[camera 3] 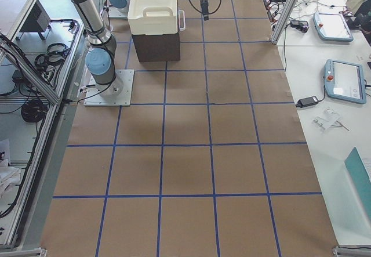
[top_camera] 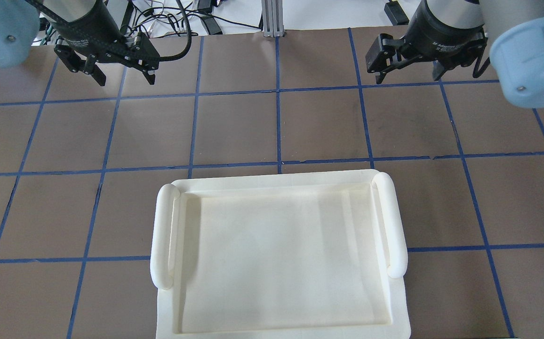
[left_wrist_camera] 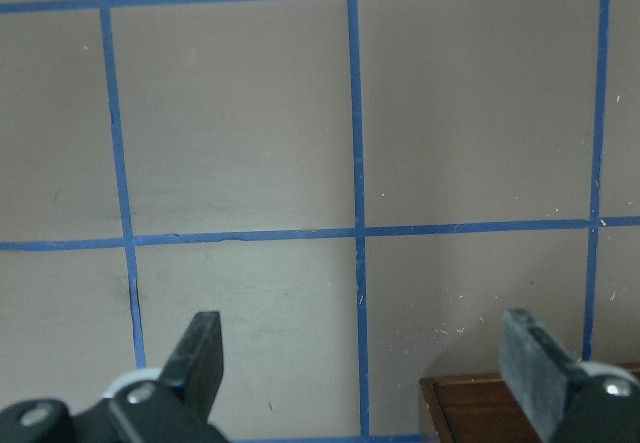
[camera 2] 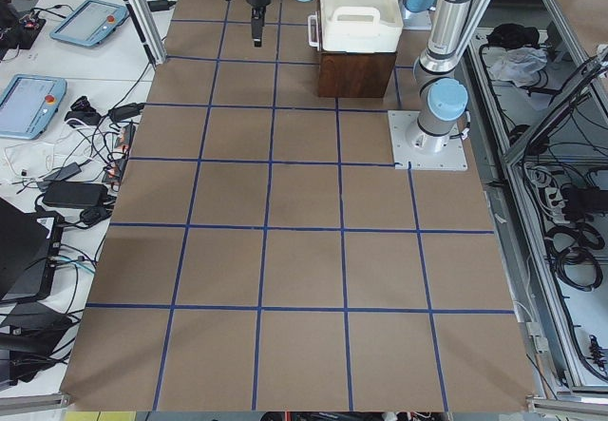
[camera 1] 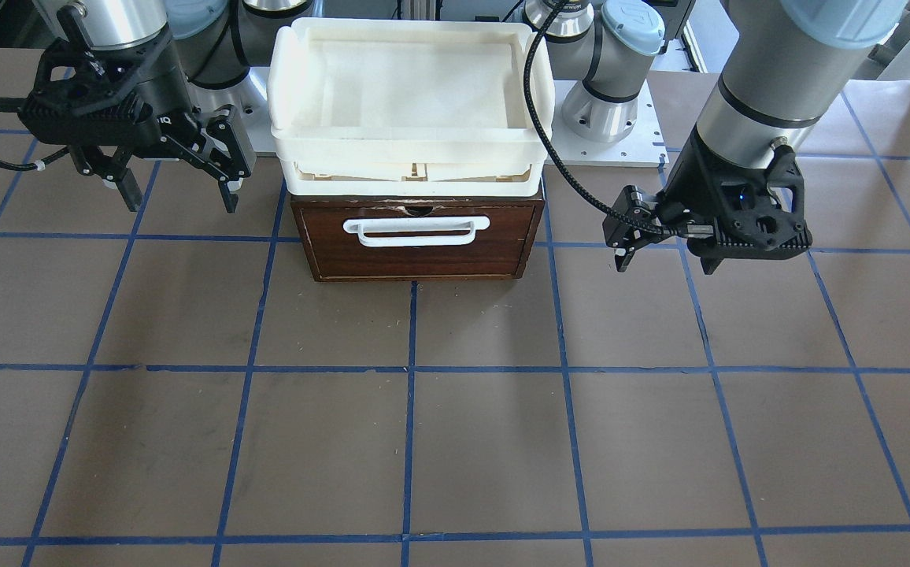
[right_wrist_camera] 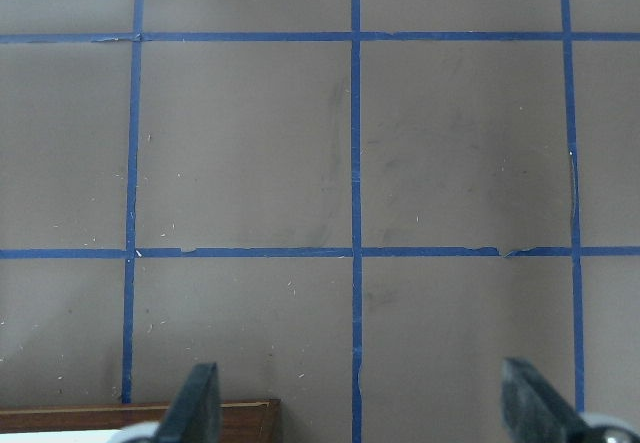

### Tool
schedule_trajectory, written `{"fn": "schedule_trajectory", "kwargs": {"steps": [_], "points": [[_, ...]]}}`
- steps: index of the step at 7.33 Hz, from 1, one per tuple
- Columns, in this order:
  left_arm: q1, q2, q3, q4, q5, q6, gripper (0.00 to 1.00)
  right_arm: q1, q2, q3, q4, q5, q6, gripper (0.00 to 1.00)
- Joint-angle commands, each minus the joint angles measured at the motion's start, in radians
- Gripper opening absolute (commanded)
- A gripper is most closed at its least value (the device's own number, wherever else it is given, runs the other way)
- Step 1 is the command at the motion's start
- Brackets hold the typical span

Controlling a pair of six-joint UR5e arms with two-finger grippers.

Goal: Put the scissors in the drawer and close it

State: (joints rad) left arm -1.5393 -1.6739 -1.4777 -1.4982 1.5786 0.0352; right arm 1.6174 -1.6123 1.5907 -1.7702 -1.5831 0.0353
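The drawer (camera 1: 423, 264) has a dark brown wood front with a white bar handle (camera 1: 416, 228). It sits flush and shut under the stacked white trays. The scissors show in no view. My left gripper (camera 1: 666, 264) hangs open and empty above the table beside the drawer, as the overhead view (top_camera: 125, 80) and the left wrist view (left_wrist_camera: 365, 363) confirm. My right gripper (camera 1: 182, 203) is open and empty on the drawer's other side. It also shows in the overhead view (top_camera: 408, 76) and the right wrist view (right_wrist_camera: 365, 403).
Stacked white plastic trays (camera 1: 412, 87) sit on top of the drawer box and hide it from overhead (top_camera: 276, 254). A corner of the brown box shows in each wrist view (left_wrist_camera: 480, 408) (right_wrist_camera: 150, 415). The table is brown with blue tape grid lines (camera 1: 412, 368).
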Motion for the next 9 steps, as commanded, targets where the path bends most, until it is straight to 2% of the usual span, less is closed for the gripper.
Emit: {"fn": "schedule_trajectory", "kwargs": {"steps": [1,5,9], "points": [[0.011,0.048,-0.032,-0.004,0.001,-0.052,1.0,-0.001,0.0,0.0,0.0,0.0,0.0,1.0],[0.033,0.101,-0.082,-0.007,0.001,-0.058,1.0,-0.001,0.002,0.0,-0.002,0.002,0.0,1.0],[0.053,0.109,-0.084,-0.016,0.004,-0.052,1.0,-0.001,0.002,0.0,-0.002,0.002,0.0,1.0]]}}
